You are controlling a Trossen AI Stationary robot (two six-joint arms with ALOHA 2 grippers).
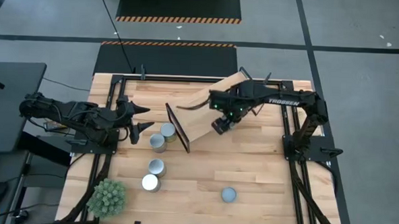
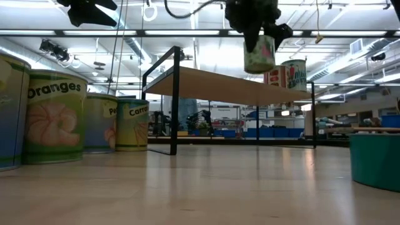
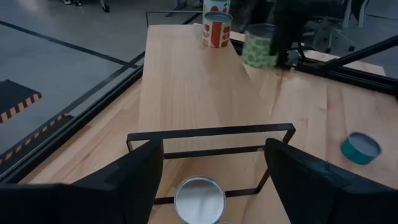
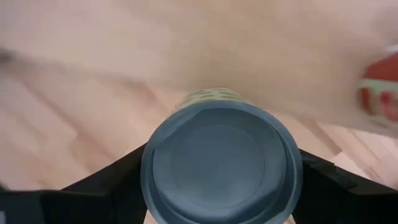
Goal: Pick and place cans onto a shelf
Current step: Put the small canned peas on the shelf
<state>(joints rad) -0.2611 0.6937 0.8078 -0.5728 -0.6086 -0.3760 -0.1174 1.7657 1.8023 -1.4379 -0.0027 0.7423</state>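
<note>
A green-labelled can (image 2: 259,54) is being held between the jaws of the right gripper (image 4: 221,163), which are spread wide around its sides; it is being carried just above the shelf (image 2: 237,84). Beyond the jaws, two red-labelled cans (image 3: 216,28) are already standing on the plank. The left gripper (image 1: 140,119) is being kept open and empty, with four cans (image 1: 159,142) waiting just past its jaws. A teal can (image 1: 229,194) is also left on the table, well apart from both jaws.

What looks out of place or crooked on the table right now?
The shelf sits askew, angled diagonally across the tabletop rather than square to its edges. Nothing is spilled or tipped; the right gripper holds a green can above the shelf.
</note>
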